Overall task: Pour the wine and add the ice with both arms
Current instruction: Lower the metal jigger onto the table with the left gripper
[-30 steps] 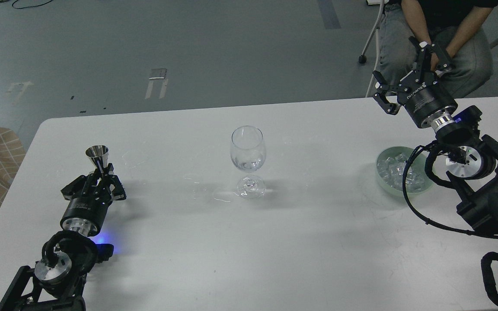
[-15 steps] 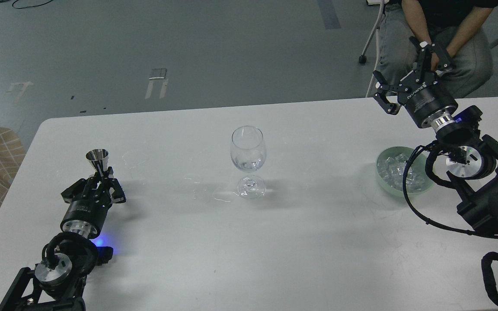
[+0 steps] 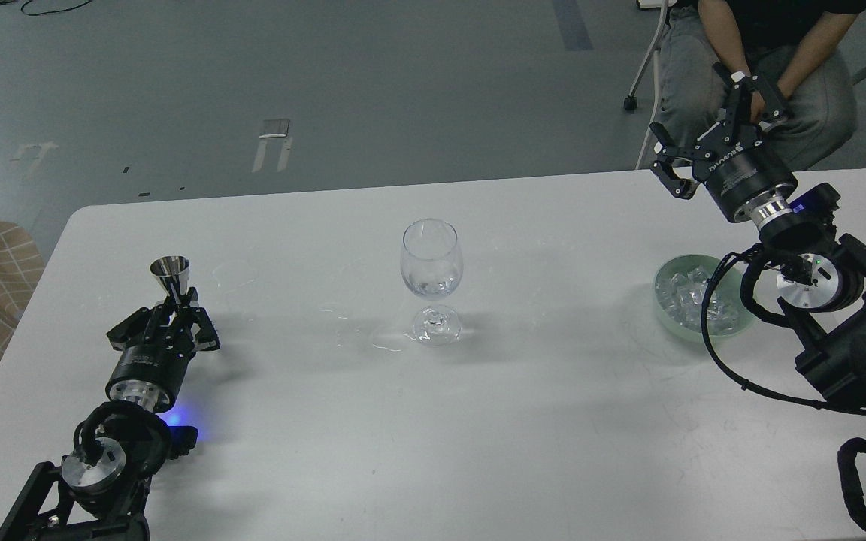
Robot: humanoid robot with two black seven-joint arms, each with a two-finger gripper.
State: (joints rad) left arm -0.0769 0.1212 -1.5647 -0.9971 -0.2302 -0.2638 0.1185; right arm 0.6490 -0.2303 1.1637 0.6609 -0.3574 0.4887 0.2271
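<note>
white worktop (image 3: 553,421). my left gripper (image 3: 170,319) clamps steel jigger (image 3: 170,274); right gripper (image 3: 711,139) spread wide, empty. likely next: grab ice (image 3: 692,297) for glass (image 3: 431,278).

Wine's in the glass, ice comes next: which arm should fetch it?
Right. The right gripper is open, raised just beyond the green bowl of ice; the left gripper sits at the metal jigger, far across the table.

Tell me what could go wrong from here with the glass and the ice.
The left gripper sits around the thin waist of the metal measuring cup; a slip could tip it. The wine glass stands free on a narrow foot, so a bump may topple it. The right gripper is open, above and beyond the ice bowl, near a seated person.
</note>
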